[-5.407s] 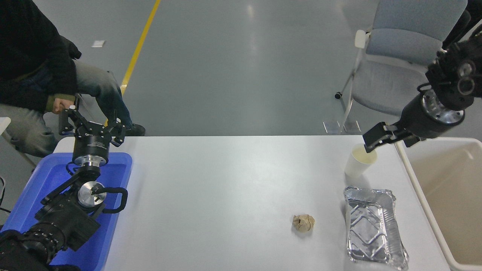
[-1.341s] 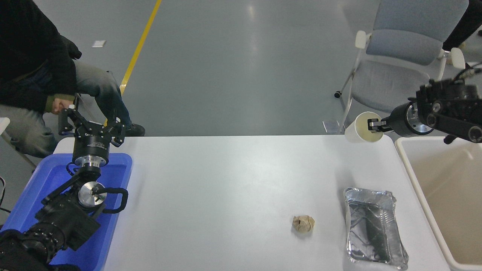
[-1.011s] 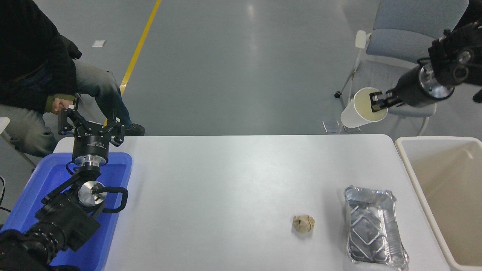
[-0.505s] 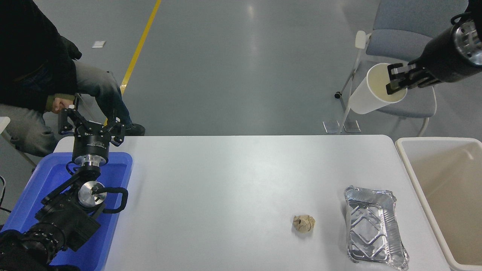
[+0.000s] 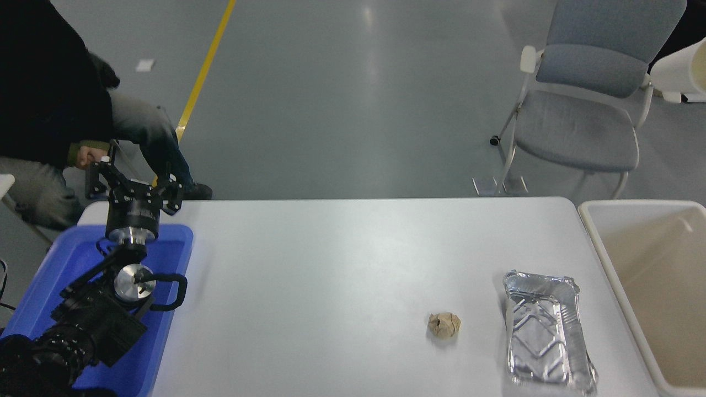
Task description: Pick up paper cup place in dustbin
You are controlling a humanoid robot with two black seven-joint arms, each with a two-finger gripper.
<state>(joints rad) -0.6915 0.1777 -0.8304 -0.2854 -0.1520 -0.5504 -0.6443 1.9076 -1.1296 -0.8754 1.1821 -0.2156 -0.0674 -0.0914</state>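
The white paper cup (image 5: 679, 67) shows only in part at the picture's top right edge, high in the air beyond the table and above the chair's armrest. What holds it is outside the picture; my right gripper is out of view. The beige dustbin (image 5: 640, 203) stands against the table's right end, and its visible inside looks bare. My left gripper (image 5: 135, 184) is parked at the lower left over the blue tub (image 5: 171, 331), fingers spread open and empty.
A crumpled brown paper ball (image 5: 444, 325) and a foil tray (image 5: 546, 333) lie on the white table (image 5: 342, 275) at the front right. A grey chair (image 5: 579, 116) stands beyond the table's far right. A seated person (image 5: 49, 110) is at the far left.
My right gripper has carried the cup up and to the right, from above the table's far right corner to the picture's top right edge, and has left the view. The left arm stayed parked.
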